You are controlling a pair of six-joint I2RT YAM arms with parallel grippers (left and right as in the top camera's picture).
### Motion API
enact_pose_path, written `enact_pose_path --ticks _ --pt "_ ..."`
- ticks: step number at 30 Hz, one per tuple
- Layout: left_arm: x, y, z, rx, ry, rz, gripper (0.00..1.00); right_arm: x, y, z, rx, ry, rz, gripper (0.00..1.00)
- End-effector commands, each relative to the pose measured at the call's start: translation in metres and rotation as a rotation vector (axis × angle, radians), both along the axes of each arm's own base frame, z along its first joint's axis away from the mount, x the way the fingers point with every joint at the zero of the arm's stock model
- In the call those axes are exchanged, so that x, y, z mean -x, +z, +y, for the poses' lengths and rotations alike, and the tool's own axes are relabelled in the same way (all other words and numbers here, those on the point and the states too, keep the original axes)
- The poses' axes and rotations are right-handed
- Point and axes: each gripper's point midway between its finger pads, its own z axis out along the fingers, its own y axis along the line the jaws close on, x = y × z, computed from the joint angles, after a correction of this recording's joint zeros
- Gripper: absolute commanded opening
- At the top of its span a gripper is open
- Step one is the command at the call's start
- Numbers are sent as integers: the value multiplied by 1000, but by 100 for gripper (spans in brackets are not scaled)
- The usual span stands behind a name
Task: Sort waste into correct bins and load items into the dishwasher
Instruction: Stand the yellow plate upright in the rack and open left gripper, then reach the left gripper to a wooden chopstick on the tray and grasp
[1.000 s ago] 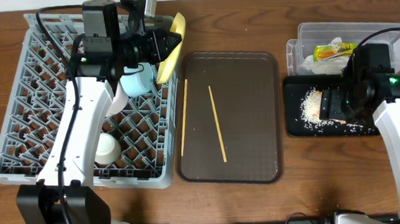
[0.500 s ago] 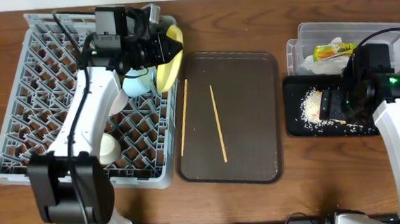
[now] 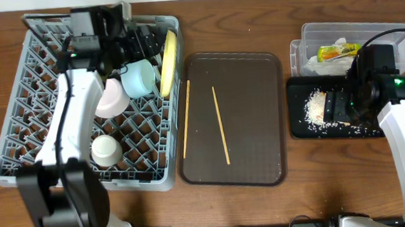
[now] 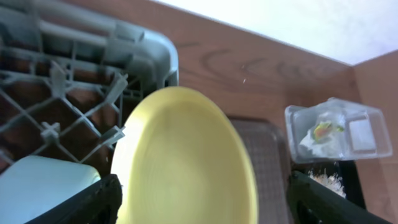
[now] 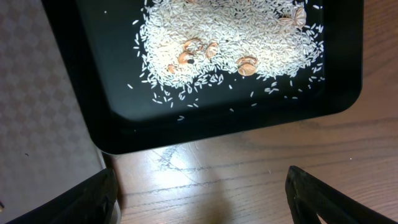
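Note:
The yellow plate [image 3: 168, 62] [image 4: 186, 149] stands on edge at the right side of the grey dish rack [image 3: 39, 125] [image 4: 62, 81]. Beside it lie the light blue bowl [image 3: 139, 78] [image 4: 43, 186], the white bowl [image 3: 108, 98] and the small white cup [image 3: 105, 150]. My left gripper [image 3: 148, 44] [image 4: 202, 202] is open, its fingers wide on either side of the plate. Two chopsticks [image 3: 220, 124] lie on the brown tray [image 3: 262, 145]. My right gripper [image 3: 339, 108] [image 5: 202, 199] hangs open over the black tray [image 3: 300, 132] [image 5: 93, 93] of rice scraps [image 3: 320, 107] [image 5: 230, 37]. The wrapper [image 3: 337, 50] [image 4: 323, 130] sits in the clear tub [image 3: 382, 29] [image 4: 367, 134].
The brown tray lies between the rack and the two bins, and its edge [image 5: 37, 93] shows left of the black tray. Bare wooden table [image 5: 217, 174] runs along the front of the black tray. The rack's left half holds no dishes.
My left gripper has opened and let go of the yellow plate, which now stands on edge in the rack. The left arm has drawn back to the left. The right arm has not moved.

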Motion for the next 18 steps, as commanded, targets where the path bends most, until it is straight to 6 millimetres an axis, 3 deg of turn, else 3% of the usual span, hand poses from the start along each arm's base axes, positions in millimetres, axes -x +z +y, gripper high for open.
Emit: enact_pose_path --ticks 1,4,10,18 --pt "22 60 -7 -11 -20 -125 86 -4 8 -5 7 -23 -27 85" --pt "48 67 -15 -60 -10 -91 87 -4 8 -5 7 -23 -27 86" --pt "99 22 -35 -318 55 129 88 -4 8 -5 6 -23 -27 90" --pt "142 -40 -113 -394 -1 286 88 -3 8 -5 6 -23 -25 94"
